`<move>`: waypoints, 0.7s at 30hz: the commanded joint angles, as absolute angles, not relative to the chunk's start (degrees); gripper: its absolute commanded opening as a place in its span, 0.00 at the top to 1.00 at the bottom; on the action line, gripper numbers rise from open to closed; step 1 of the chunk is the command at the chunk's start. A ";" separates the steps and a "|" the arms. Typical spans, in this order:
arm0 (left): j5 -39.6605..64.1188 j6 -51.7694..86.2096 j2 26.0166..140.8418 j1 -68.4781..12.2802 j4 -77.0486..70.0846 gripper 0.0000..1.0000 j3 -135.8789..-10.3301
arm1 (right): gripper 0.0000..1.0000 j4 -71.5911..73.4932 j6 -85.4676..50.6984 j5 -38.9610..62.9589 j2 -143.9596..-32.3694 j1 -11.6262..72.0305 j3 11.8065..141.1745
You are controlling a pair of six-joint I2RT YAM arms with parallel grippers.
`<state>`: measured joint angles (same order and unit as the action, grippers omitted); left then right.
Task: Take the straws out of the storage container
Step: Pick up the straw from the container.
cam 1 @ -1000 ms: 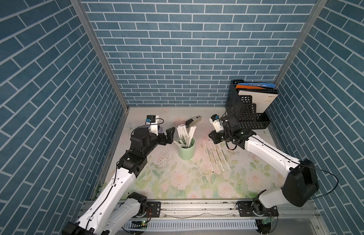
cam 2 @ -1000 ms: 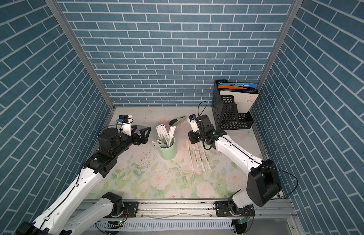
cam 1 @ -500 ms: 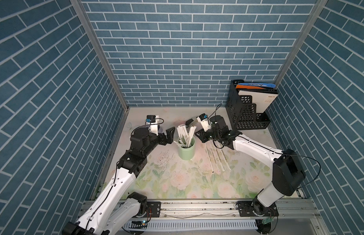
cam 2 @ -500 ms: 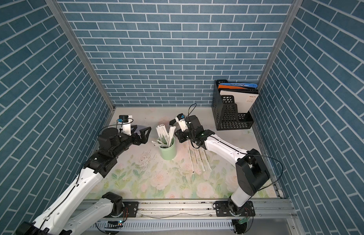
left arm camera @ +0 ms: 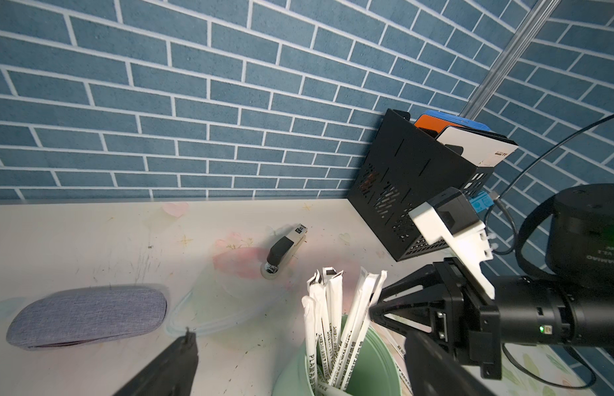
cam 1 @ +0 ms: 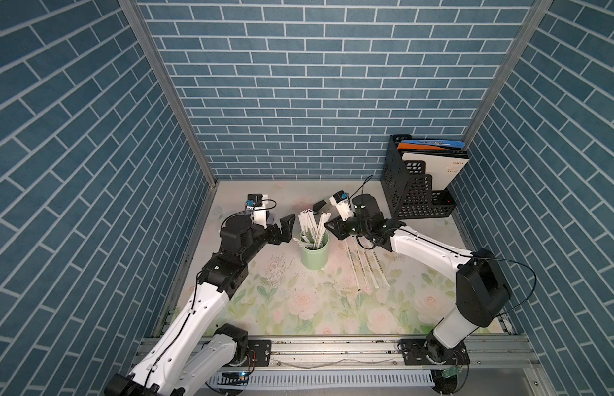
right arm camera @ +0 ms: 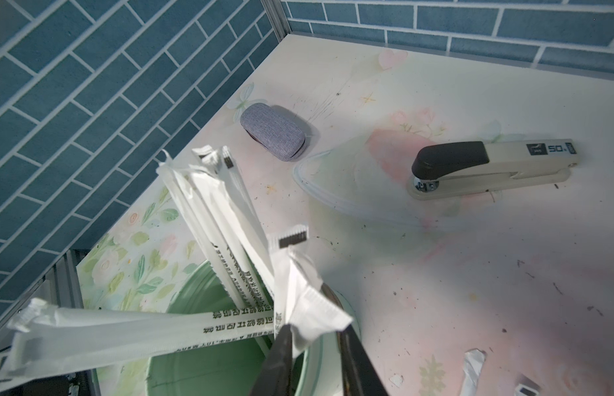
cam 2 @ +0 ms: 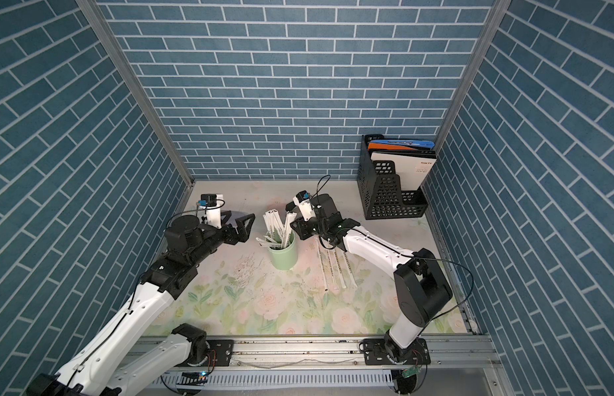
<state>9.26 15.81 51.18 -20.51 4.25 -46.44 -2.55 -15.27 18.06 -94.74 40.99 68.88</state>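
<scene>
Cup upright mid-worktop, between the two arms. Straws stand in it, fanned above the rim, one tipped low toward the left arm. Loose straws lie side by side on the worktop just right of the cup, partly beneath the right arm. Left gripper hovers beside the cup, fingers wide apart, holding nothing. Right gripper sits at the opposite side of the rim, fingers a little apart, one straw's crumpled top between them; pinched or loose, cannot tell. Stapler and grey case lie behind the cup. File holder stands in the back right corner.
</scene>
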 commanded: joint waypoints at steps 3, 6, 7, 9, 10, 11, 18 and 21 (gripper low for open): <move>9.76 15.64 51.20 -20.65 4.22 0.00 -46.67 | 0.77 -0.29 -17.30 19.59 -95.90 41.22 70.65; 9.76 15.64 51.20 -20.63 4.21 0.00 -46.67 | 0.83 -0.14 -17.34 19.84 -96.05 41.26 71.08; 9.84 15.64 51.31 -20.61 4.22 0.00 -46.67 | 0.84 -0.15 -17.29 20.01 -95.90 41.33 71.14; 9.84 15.69 51.24 -20.63 4.24 0.00 -46.74 | 0.87 -0.17 -17.38 20.30 -95.88 41.31 71.24; 9.84 15.65 51.24 -20.60 4.27 0.00 -46.68 | 0.89 -0.15 -17.40 20.39 -95.72 41.35 71.27; 9.85 15.64 51.24 -20.65 4.31 0.01 -46.67 | 0.90 -0.03 -17.44 20.48 -95.62 41.34 71.19; 9.93 15.65 51.14 -20.60 4.28 0.01 -46.76 | 0.96 -0.66 -17.40 20.40 -93.75 41.31 70.77; 9.94 15.64 51.09 -20.61 4.30 0.00 -46.76 | 0.97 -1.37 -17.23 20.22 -92.84 41.40 71.00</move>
